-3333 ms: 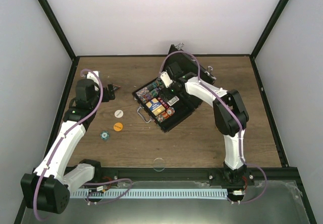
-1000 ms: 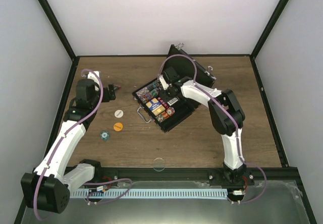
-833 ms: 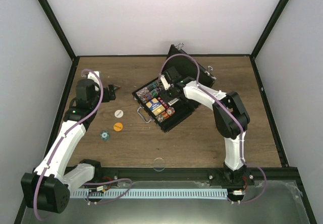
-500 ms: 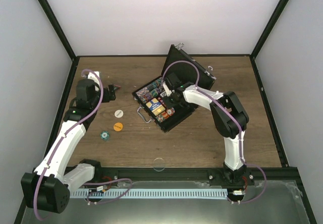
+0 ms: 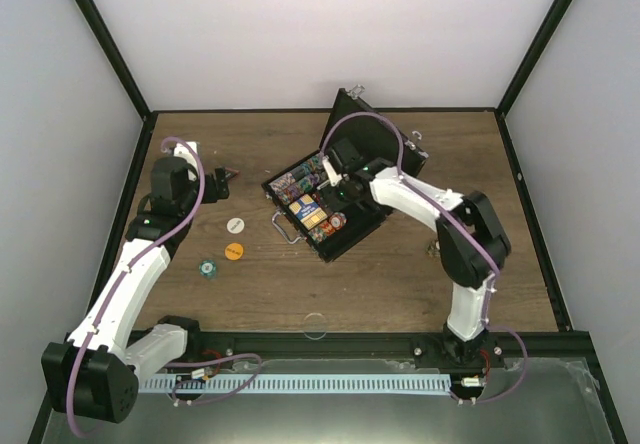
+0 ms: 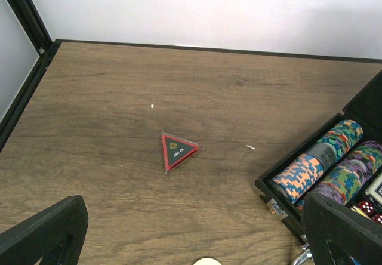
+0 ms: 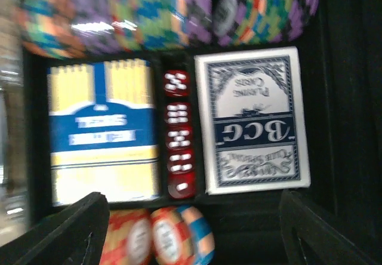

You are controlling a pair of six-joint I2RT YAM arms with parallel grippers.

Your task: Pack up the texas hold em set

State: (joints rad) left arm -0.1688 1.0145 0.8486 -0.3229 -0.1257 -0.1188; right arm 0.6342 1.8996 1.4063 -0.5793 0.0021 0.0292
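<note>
We're mid-loading: our right gripper (image 7: 194,217) hovers over the open case (image 5: 358,226) mid-table, jaws apart and empty (card deck (image 7: 253,122) already inside). Meanwhile, the left gripper (image 6: 194,217), spread wide and empty, stays still, and the loose orange button (image 5: 233,251) lies on the table.

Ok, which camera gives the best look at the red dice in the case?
The right wrist view: the red dice stand in a column between a yellow-and-blue box and a blue deck, pips visible. The left wrist view catches a couple of dice at its right edge; in the top view they are too small to make out.
</note>
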